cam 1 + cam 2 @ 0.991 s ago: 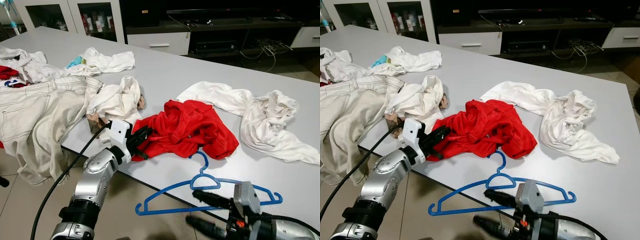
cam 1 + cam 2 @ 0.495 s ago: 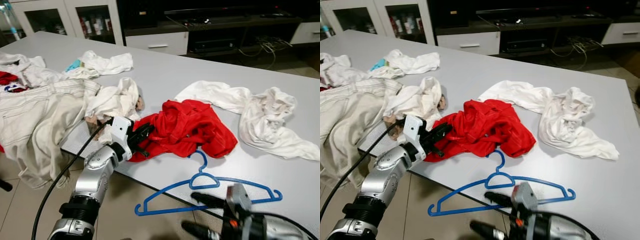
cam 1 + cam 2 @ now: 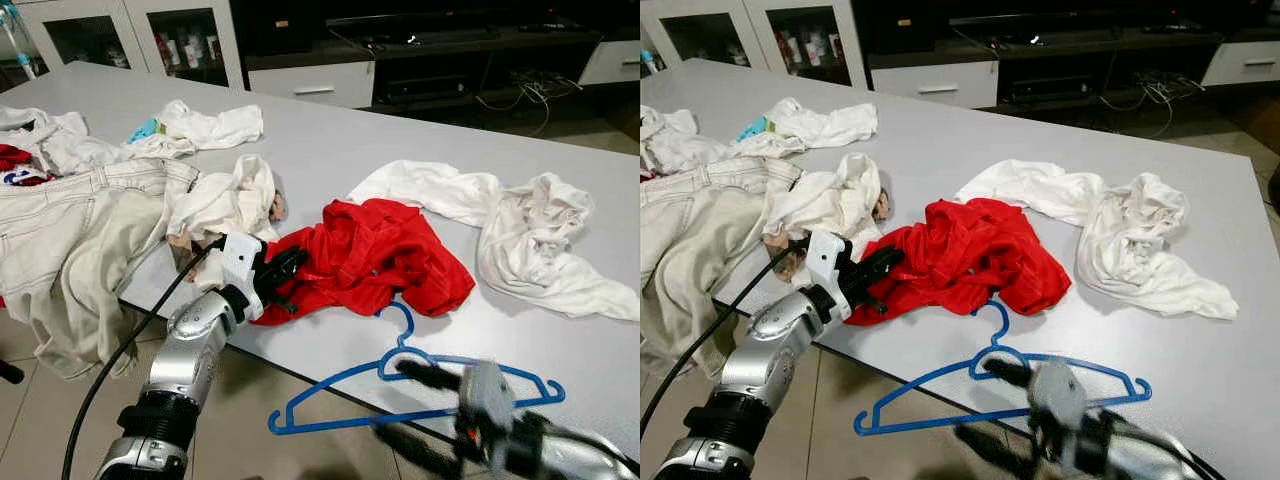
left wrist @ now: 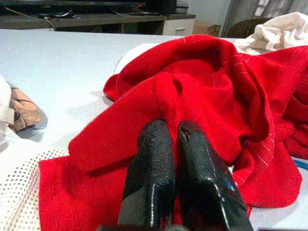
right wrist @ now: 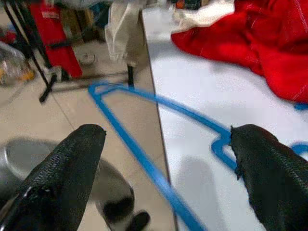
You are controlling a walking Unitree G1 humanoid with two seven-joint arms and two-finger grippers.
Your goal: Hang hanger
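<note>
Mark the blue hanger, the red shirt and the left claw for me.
blue hanger point(image 3: 400, 357), left eye view, base of its hook.
red shirt point(image 3: 385, 250), left eye view, middle of the heap.
left claw point(image 4: 173, 131), left wrist view, between its fingertips.

My left gripper point(image 3: 883, 272) sat at the near edge of the grey table point(image 3: 970, 150), fingers pressed together on the red garment point(image 3: 965, 257). The blue hanger point(image 3: 1002, 385) lay over that same edge, one end overhanging. My right gripper point(image 3: 995, 400) was blurred just behind it, fingers spread.
</note>
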